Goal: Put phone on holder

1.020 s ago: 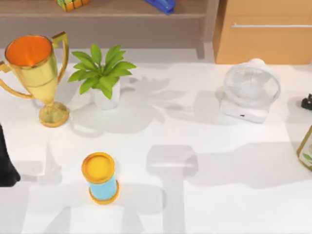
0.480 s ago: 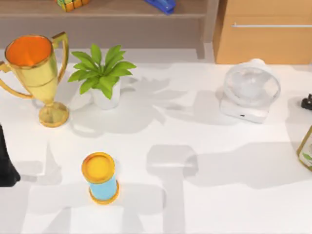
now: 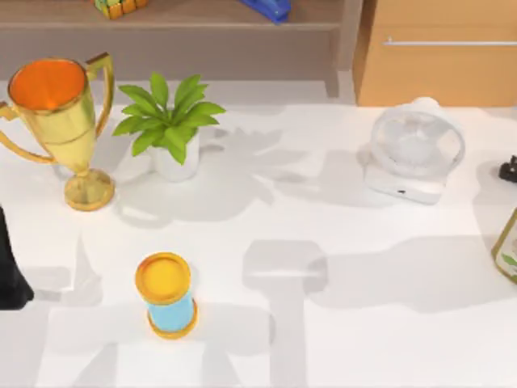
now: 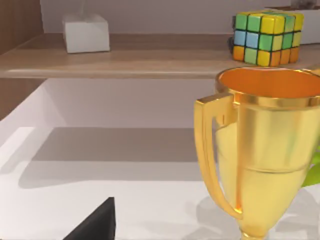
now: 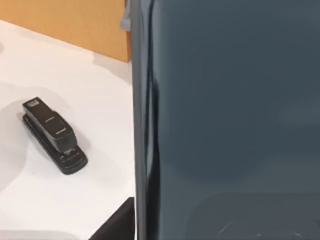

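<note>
Beside stapler (image 5: pixel 54 136), phone (image 5: pixel 230 120) cropped.

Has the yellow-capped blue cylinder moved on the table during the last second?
No. In the top view the cylinder sits at the same spot below the potted plant and right of the trophy as before.
</note>
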{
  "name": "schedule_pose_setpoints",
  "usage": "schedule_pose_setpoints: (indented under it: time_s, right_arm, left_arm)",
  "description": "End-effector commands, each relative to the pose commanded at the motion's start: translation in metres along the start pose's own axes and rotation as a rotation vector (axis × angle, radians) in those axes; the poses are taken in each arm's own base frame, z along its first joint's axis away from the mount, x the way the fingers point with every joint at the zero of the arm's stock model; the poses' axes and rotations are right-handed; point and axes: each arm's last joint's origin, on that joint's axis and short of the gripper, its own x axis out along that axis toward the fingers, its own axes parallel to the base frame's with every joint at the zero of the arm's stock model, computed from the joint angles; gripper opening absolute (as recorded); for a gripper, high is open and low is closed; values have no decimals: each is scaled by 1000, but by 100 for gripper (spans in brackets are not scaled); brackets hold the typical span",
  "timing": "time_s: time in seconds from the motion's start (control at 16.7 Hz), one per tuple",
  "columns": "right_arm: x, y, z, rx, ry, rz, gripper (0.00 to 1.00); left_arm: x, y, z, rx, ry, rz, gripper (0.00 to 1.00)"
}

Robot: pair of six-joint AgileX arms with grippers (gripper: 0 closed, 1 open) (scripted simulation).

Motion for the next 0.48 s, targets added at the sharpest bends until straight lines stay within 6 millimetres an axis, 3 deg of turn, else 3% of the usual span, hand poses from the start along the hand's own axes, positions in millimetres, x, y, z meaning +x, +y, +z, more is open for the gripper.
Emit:
schedule_pose_setpoints:
  time_s: [0.3, 0.48]
  right_arm:
    - [1, 0, 0, 1, 0, 2, 0]
    - [1, 0, 0, 1, 0, 2, 23]
  left_arm:
    - [0, 0, 0, 0, 0, 0, 100]
    - [0, 0, 0, 0, 0, 0, 100]
